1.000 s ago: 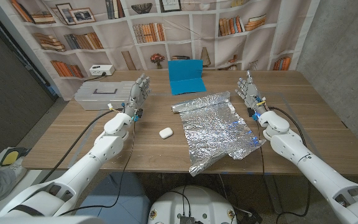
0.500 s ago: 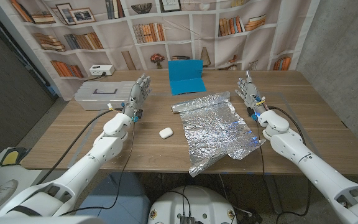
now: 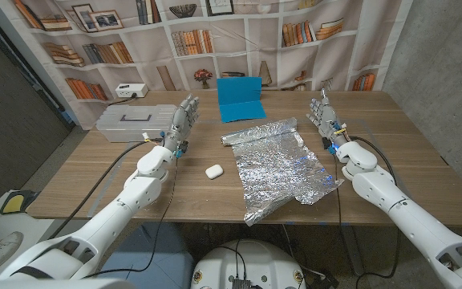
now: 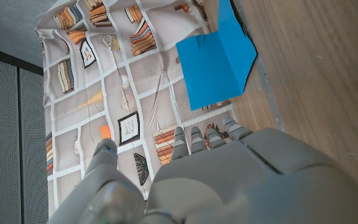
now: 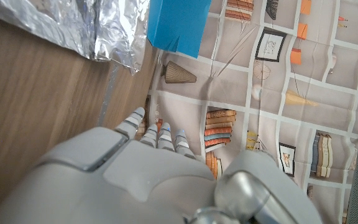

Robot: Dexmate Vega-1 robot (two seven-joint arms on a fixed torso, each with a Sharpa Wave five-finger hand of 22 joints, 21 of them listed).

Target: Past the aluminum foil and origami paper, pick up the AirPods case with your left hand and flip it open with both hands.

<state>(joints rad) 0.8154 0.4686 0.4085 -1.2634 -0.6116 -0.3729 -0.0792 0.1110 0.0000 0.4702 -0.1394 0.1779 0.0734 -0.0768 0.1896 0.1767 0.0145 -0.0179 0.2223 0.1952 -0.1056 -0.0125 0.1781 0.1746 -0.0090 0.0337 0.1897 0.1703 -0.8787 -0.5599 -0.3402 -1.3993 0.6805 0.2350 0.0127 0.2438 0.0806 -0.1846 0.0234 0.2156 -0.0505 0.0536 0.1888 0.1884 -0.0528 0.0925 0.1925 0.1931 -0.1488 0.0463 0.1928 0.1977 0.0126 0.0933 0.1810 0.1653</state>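
A small white AirPods case (image 3: 213,171) lies shut on the wooden table, just left of a crinkled sheet of aluminum foil (image 3: 277,167). A folded blue origami paper (image 3: 239,99) stands at the far side; it also shows in the left wrist view (image 4: 216,62) and the right wrist view (image 5: 180,25). My left hand (image 3: 179,128) is raised to the left of the case, fingers apart, holding nothing. Over on the far side of the foil, my right hand (image 3: 324,120) is held up too, open and empty. Foil (image 5: 92,28) also shows in the right wrist view.
A clear plastic box (image 3: 132,123) sits at the table's back left, behind my left hand. A bookshelf-print backdrop (image 3: 215,32) hangs behind the table. Bare wood lies between the case and the table's front edge.
My left hand has shifted slightly forward and toward the middle. My right hand has edged a little away from me. The case, foil and paper have not moved.
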